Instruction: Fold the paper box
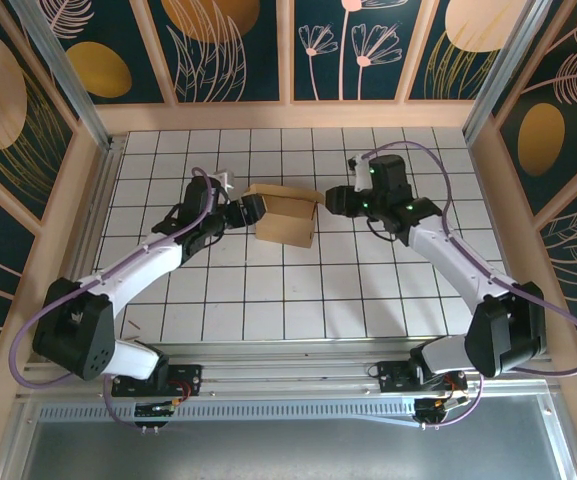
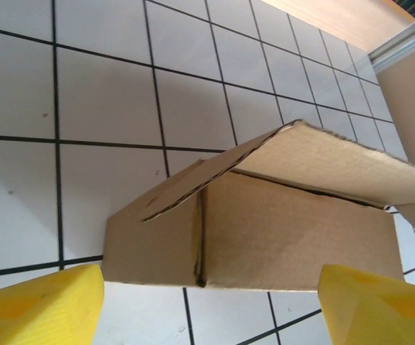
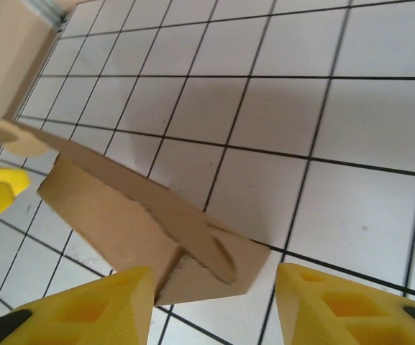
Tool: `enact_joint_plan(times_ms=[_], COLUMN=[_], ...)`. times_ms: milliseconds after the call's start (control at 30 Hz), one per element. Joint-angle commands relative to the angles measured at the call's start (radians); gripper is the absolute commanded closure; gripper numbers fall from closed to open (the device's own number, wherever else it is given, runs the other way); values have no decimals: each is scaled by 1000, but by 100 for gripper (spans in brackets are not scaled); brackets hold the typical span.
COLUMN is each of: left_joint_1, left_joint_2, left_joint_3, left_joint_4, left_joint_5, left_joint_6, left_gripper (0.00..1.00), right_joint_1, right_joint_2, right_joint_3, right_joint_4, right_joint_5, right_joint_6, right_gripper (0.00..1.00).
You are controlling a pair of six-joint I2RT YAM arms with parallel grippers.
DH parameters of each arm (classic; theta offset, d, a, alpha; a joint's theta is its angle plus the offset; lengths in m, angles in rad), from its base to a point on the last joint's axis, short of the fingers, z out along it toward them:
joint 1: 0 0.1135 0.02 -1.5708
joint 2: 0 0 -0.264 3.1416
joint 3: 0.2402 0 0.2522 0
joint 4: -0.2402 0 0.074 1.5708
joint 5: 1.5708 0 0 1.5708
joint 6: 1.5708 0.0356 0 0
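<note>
Walls of the paper box (image 1: 288, 225) stand, 1 lid flap (image 2: 336, 162) raised — not yet closed. My left gripper (image 2: 211, 291) and right gripper (image 3: 214, 287) gape empty (flanking it).

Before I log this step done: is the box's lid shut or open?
Open: on the paper box, the lid flap slants upward, not tucked down.
</note>
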Motion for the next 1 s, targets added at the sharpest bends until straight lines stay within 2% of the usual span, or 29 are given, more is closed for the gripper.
enact_joint_plan(times_ms=[0, 133, 300, 433, 500, 667, 800, 967], left_joint_1=[1, 1, 1, 1, 1, -1, -6, -18], left_joint_2=[34, 65, 103, 127, 144, 161, 167, 158], left_joint_3=[39, 68, 73, 63, 60, 55, 55, 55], left_joint_4=[45, 26, 39, 60, 57, 66, 49, 44], left_joint_5=[63, 93, 100, 122, 133, 168, 189, 182], left_joint_6=[33, 122, 122, 91, 80, 67, 71, 70], left_gripper=[22, 22, 23, 32, 38, 47, 52, 53], right_joint_1=[32, 42, 68, 87, 92, 93, 92, 93], right_joint_2=[12, 38, 79, 96, 100, 123, 148, 178], right_joint_3=[4, 14, 31, 42, 48, 90, 129, 163], right_joint_4=[59, 51, 15, 9, 13, -23, -72, -117], right_joint_5=[-33, -3, 75, 100, 104, 126, 133, 168], right_joint_6=[3, -23, -55, -47, -29, 24, 46, 71], right_gripper=[50, 51, 54, 61, 72, 86, 88, 92])
